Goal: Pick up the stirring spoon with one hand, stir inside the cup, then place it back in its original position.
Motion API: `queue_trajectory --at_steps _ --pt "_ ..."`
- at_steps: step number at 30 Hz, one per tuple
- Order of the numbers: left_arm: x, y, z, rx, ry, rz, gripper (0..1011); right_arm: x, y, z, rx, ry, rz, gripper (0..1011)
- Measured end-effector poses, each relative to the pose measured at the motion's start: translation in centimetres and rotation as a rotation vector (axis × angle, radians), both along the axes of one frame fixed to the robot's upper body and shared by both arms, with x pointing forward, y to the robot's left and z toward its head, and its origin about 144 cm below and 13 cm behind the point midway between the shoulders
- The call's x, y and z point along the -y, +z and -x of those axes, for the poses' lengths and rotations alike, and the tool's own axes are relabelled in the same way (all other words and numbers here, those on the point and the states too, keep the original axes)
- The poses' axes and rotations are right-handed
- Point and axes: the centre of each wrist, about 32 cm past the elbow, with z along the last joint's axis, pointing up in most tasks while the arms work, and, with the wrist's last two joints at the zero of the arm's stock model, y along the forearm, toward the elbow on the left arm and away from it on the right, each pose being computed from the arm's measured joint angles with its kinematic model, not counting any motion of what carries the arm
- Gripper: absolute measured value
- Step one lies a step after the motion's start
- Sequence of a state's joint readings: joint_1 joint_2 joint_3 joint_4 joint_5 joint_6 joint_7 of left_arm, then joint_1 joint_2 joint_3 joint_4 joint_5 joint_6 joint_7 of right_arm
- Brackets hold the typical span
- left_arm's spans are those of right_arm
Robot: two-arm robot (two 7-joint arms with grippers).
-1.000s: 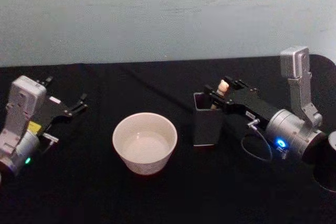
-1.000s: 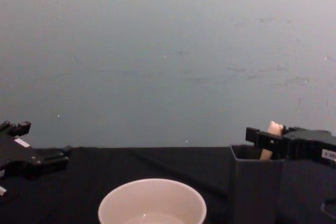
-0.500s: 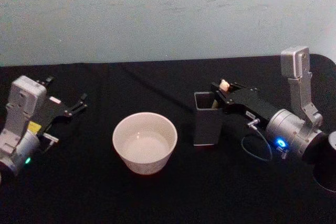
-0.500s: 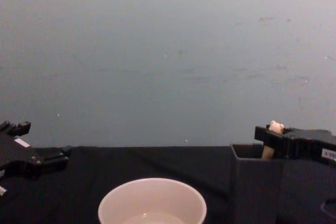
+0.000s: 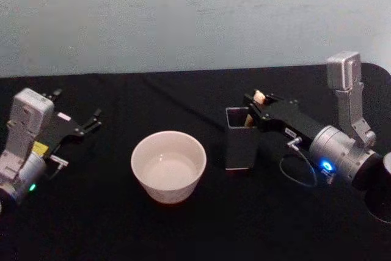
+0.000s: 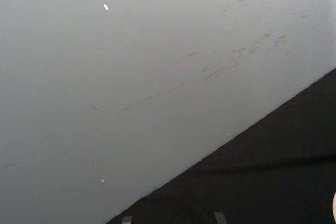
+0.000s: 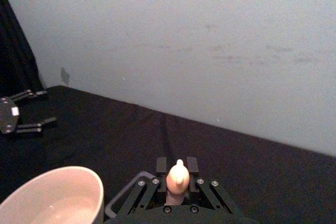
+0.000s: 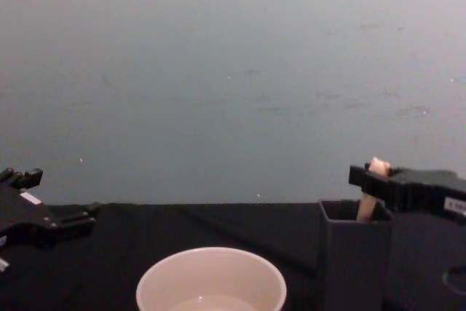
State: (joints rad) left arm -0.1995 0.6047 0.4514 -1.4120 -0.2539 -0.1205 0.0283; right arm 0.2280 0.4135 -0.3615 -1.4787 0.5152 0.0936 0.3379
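The stirring spoon (image 5: 259, 96) stands in the tall dark grey holder (image 5: 240, 142), its original position, right of centre on the table. Its beige handle (image 8: 366, 207) and knob (image 7: 178, 174) rise above the holder's rim (image 7: 123, 198). My right gripper (image 5: 256, 104) reaches in from the right and is shut on the handle just under the knob, one finger (image 7: 161, 164) on each side. The spoon's bowl is hidden inside the holder (image 8: 353, 260). The cream-white cup (image 5: 168, 164) stands to the holder's left with nothing in it. My left gripper (image 5: 91, 120) rests open at the far left.
A black cloth (image 5: 122, 224) covers the table, and a pale wall (image 5: 183, 16) rises behind it. A dark cable loop hangs at the right edge near my right arm. The cup (image 8: 211, 282) stands between the two arms.
My right gripper has risen a little with the spoon, so more of the handle shows above the holder's rim. The left arm has not moved.
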Motion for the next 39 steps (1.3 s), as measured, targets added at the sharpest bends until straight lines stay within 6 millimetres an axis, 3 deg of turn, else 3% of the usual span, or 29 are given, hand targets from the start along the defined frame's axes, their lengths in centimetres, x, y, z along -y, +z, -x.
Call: queue_trajectory --at_steps 26,32,39 --pt "0.0 0.0 0.0 0.0 0.0 0.0 1001 1.6 6.6 -0.2 0.367 0.137 0.038 215" --pt "0.0 0.0 0.0 0.0 0.0 0.0 1001 0.7 7.3 -1.0 0.424 0.182 0.019 215" --pt "0.0 0.0 0.0 0.0 0.0 0.0 1001 -1.3 6.5 -1.9 0.432 0.293 0.005 215"
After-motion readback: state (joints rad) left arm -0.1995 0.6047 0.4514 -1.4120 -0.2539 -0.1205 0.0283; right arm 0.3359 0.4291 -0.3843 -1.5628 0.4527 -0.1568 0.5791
